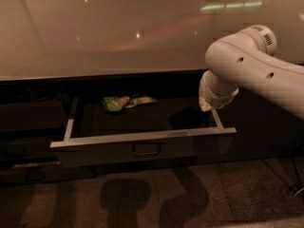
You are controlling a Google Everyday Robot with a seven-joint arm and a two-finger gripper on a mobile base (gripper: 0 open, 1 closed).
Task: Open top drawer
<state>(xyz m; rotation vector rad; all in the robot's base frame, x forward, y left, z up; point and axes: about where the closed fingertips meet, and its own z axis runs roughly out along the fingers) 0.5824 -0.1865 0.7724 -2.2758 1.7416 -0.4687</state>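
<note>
The top drawer (142, 151) stands pulled out from under the counter, its pale rims (142, 137) framing a dark inner floor. A small loop handle (146, 149) sits at the centre of its dark front. My white arm (247, 65) reaches in from the right. My gripper (205, 103) hangs at the arm's end, above the drawer's right rim and apart from the handle.
A green and yellow packet (126, 101) lies at the back of the drawer. A glossy beige countertop (118, 27) spans above. Dark cabinet fronts (28, 122) flank the drawer on the left. Speckled carpet (156, 198) covers the floor in front.
</note>
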